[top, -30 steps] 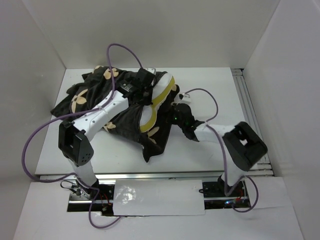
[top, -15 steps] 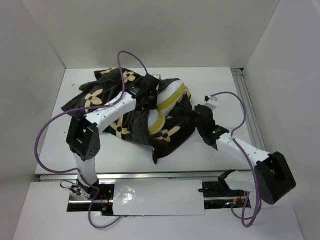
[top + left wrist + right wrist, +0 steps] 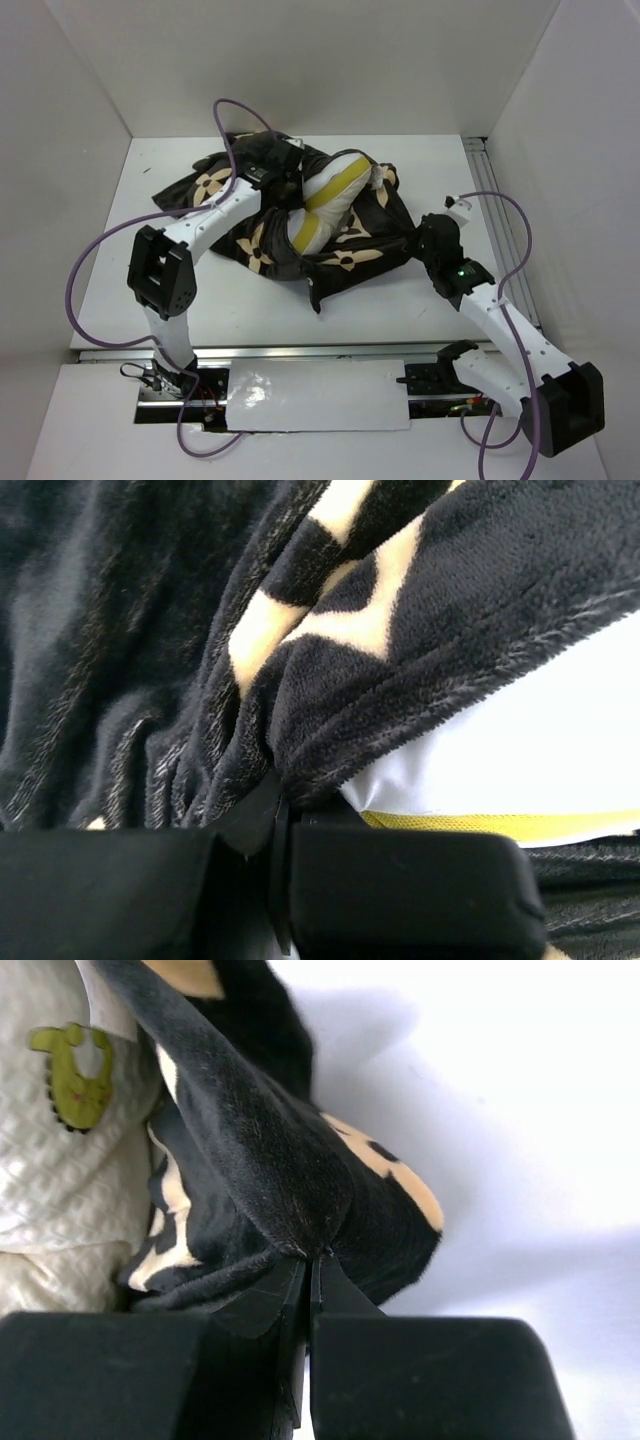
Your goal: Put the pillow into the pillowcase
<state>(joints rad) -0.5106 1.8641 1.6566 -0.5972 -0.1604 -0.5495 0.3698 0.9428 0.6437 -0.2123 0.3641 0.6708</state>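
Two grips hold the pillowcase (image 3: 352, 248): the left end effector (image 3: 280, 798) is closed on its plush edge just beside the pillow (image 3: 328, 195), and the right end effector (image 3: 308, 1258) pinches a fold at its right side. The pillow lies mid-worktop (image 3: 440, 170), its white and yellow middle showing, with dark fabric bunched around it

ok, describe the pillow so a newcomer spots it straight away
On the white table, towards the far middle, find the dark flower-printed pillowcase heap. The pillow is the plump white cushion poking out of it, the only thing there with a yellow band.
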